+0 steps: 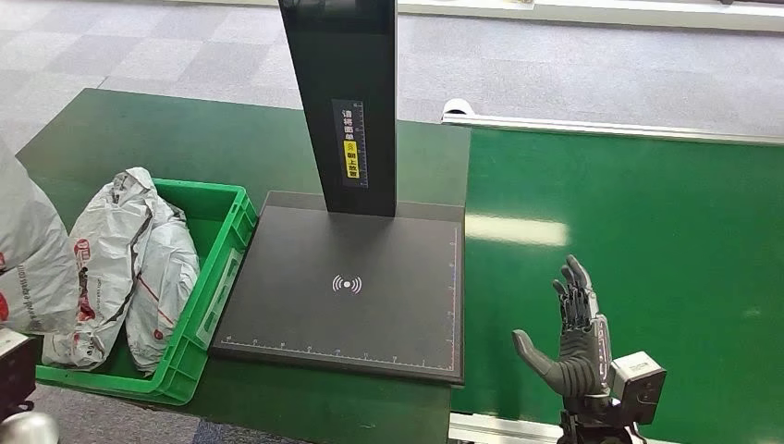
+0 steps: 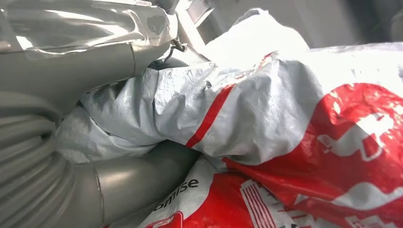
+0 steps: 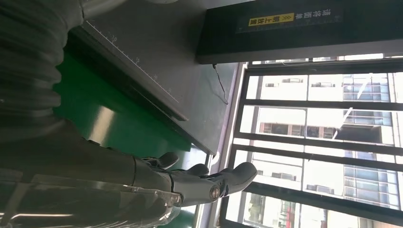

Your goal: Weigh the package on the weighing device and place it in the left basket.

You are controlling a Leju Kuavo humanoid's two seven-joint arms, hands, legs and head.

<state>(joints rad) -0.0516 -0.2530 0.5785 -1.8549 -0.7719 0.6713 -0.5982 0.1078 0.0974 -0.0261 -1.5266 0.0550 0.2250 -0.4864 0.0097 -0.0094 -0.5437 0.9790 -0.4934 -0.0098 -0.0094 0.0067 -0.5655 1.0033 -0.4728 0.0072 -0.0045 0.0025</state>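
Count of things on the green bench

Pkgs: 3 grey-and-red mail bags, 2 lying in the basket [image 1: 139,268], 1 held at the left edge [image 1: 28,259]. Baskets: 1 green [image 1: 226,264]. Scales: 1 black platform [image 1: 342,287] w/ 1 upright post [image 1: 347,102]. Robot hands seen: 2, left hand [image 2: 119,175] & right hand [image 1: 573,333].

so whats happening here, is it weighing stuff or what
A humanoid robot is working a parcel station. Its left hand holds a grey and red package at the left edge of the head view, beside the green basket, which already holds two similar bags. The black weighing platform has nothing on it. The right hand hovers open over the green belt, holding nothing.
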